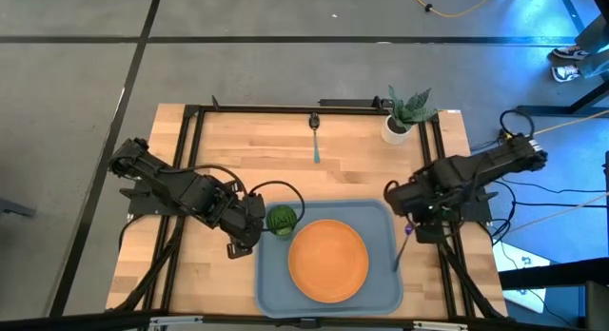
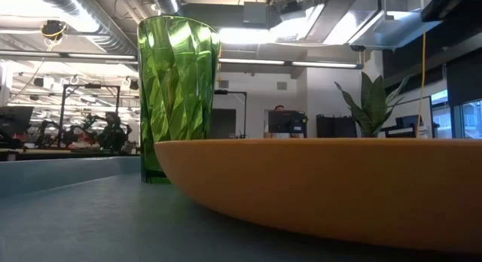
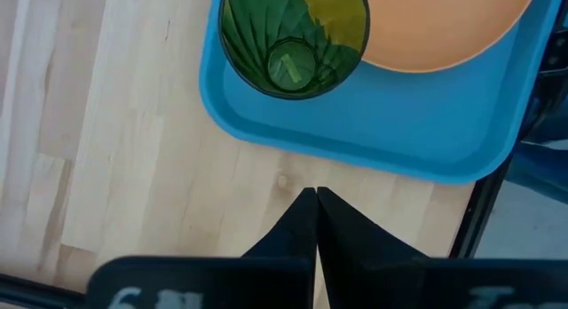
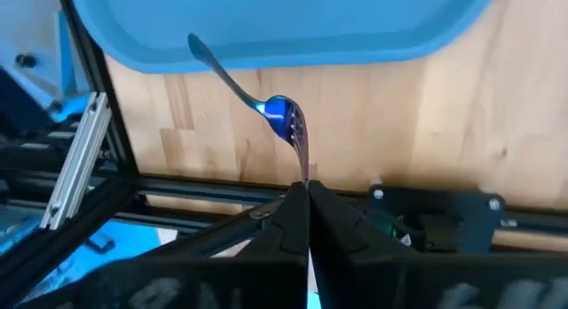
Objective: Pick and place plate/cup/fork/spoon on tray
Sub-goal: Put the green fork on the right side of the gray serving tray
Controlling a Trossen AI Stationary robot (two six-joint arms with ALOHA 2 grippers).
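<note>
In the right wrist view the right gripper (image 4: pixel 307 186) has its fingers pinching the head of the fork (image 4: pixel 286 124), whose handle slants over the rim of the tray (image 4: pixel 293 34). The left gripper (image 3: pixel 316 195), fingers pressed together and empty, hangs over the desk (image 3: pixel 115 158) just beside the tray corner where the cup (image 3: pixel 293 38) stands against the plate (image 3: pixel 444 25). Only the high view shows the spoon (image 1: pixel 315 136), well apart at the desk's far edge near a potted plant (image 1: pixel 407 112).

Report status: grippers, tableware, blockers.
Left gripper shut, empty, beside cup on tray. Right gripper shut on fork over tray's edge. Spoon still out.
</note>
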